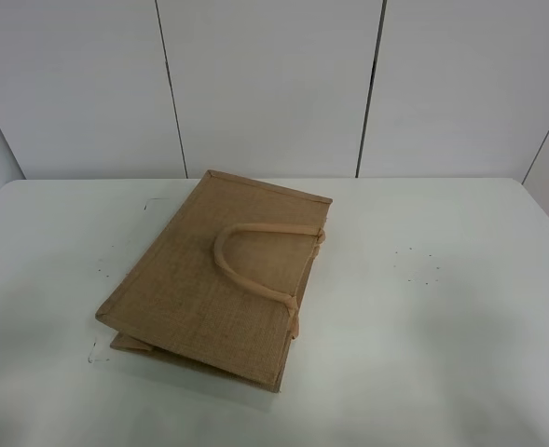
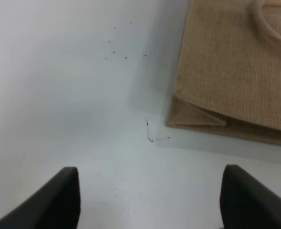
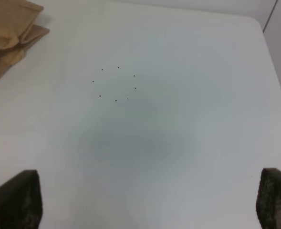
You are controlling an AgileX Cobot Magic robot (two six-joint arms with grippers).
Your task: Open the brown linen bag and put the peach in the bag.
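The brown linen bag (image 1: 220, 279) lies flat and folded on the white table, one beige loop handle (image 1: 255, 261) resting on top. Its corner and side gusset show in the left wrist view (image 2: 231, 71), and a corner shows in the right wrist view (image 3: 9, 33). The peach is out of view in all frames. My left gripper (image 2: 150, 200) is open and empty above bare table beside the bag's corner. My right gripper (image 3: 150, 205) is open and empty above bare table, apart from the bag. Neither gripper shows in the high view.
The white table (image 1: 442, 307) has small black dot marks on both sides of the bag (image 1: 418, 265). White wall panels (image 1: 274, 84) stand behind the table's far edge. The table's rounded corner shows in the right wrist view (image 3: 254, 24).
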